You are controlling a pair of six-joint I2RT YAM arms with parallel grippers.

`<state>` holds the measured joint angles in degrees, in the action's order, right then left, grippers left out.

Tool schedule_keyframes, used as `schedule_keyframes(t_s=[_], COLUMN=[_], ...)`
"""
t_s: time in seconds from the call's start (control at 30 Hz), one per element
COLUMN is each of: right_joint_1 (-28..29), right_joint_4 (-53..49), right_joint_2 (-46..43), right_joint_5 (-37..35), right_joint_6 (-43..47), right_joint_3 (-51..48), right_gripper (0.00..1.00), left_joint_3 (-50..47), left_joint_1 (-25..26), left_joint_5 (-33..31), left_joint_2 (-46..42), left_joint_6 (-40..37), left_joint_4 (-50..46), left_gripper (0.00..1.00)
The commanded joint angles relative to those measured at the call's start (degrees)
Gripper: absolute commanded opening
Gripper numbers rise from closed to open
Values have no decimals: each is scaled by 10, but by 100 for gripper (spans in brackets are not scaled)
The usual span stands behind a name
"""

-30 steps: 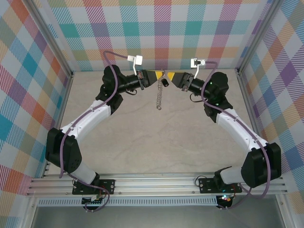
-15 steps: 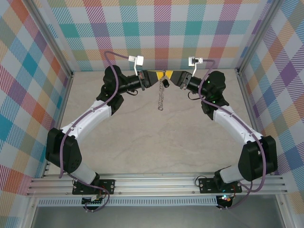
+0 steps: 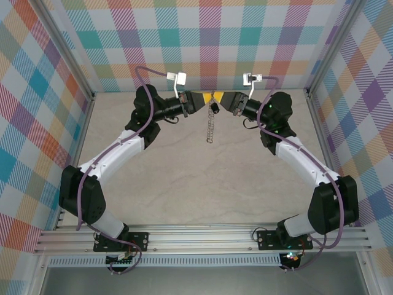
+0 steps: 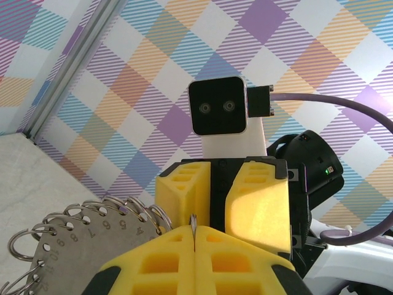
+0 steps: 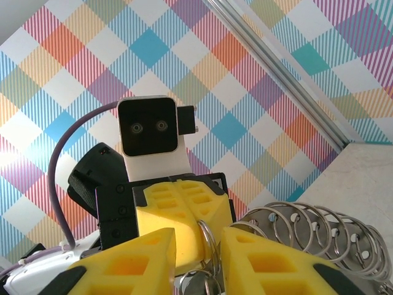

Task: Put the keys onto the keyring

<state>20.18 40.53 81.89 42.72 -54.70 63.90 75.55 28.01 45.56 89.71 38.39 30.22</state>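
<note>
Though thin, scalloped grey metal keyring (image 4: 69, 241)

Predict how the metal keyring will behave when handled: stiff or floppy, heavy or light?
The keyring looks flat, numbered and plate-like, so it is probably stiff. Its small loops sit loosely through holes, so they likely swing and jangle. Thin metal suggests it is light.

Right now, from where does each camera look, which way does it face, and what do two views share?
Top external: above and behind the bases, looking down at the table; both arms show, left end effector and right end effector meeting at the keyring.
Left wrist: on the left arm, facing the right end effector; own yellow fingers shut on the keyring.
Right wrist: on the right arm, facing the left end effector; own fingers apart.
Shared: both wrist views show the keyring.
</note>
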Motion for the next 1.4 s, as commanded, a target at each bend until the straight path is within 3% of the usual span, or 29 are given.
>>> schedule_keyframes(t_s=[0.0,0.2,0.3,0.43,0.6,0.73,0.83,1.1,1.37], right_joint_1=[2,2,3,-5,-28,-49,-61,-67,-68], right_joint_4=[20,16,1,-68,-200,-307,-386,-511,-508], right_joint_2=[9,9,4,-7,3,18,30,64,86], right_joint_5=[15,17,17,21,82,140,170,225,247], right_joint_6=[-3,-1,12,56,140,209,264,360,357], right_joint_3=[23,19,18,32,102,161,197,248,241], right_gripper=[24,12,2,0,0,0,0,0,0], left_joint_3=[10,9,10,22,40,48,62,157,245], left_joint_1=[6,6,6,6,-2,-23,-38,-47,-47], left_joint_5=[-6,-8,-10,-13,-29,-24,-6,76,136], left_joint_2=[-10,-10,-9,-14,-36,-49,-49,-6,48], left_joint_6=[6,4,3,-31,-111,-144,-165,-257,-327], left_joint_4=[35,33,31,-20,-124,-171,-206,-346,-481], left_gripper=[0,0,0,2,37,51,56,61,52])
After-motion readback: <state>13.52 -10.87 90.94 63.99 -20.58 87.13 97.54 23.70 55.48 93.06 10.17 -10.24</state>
